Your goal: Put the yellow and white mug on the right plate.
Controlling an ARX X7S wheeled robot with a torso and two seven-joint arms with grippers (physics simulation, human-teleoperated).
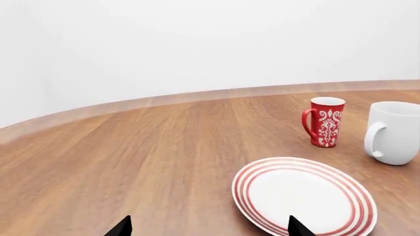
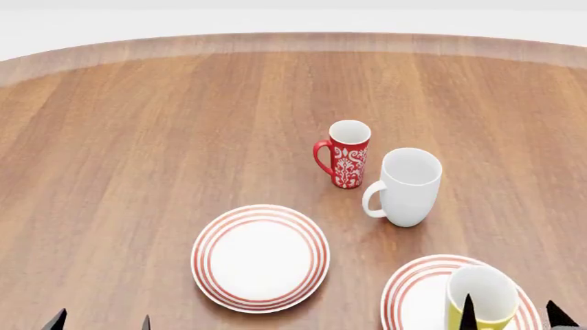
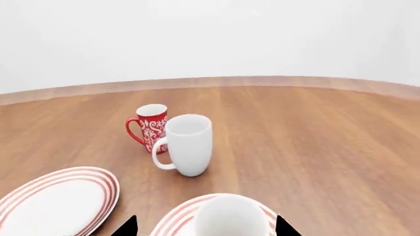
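Observation:
The yellow and white mug (image 2: pixel 480 297) stands upright on the right plate (image 2: pixel 403 292), a white plate with red rings at the near right of the table. My right gripper (image 2: pixel 511 316) is open, with one fingertip on each side of the mug. In the right wrist view the mug (image 3: pixel 231 216) sits between the fingertips of the right gripper (image 3: pixel 204 227), on the plate (image 3: pixel 172 219), with a gap on one side. My left gripper (image 2: pixel 101 320) is open and empty at the near left, and it also shows in the left wrist view (image 1: pixel 208 227).
The look-alike left plate (image 2: pixel 260 258) lies near the table's middle front, beside the left gripper's fingertip in the left wrist view (image 1: pixel 302 196). A red patterned mug (image 2: pixel 347 155) and a taller plain white mug (image 2: pixel 406 185) stand behind the plates. The wooden table (image 2: pixel 137 137) extends far back.

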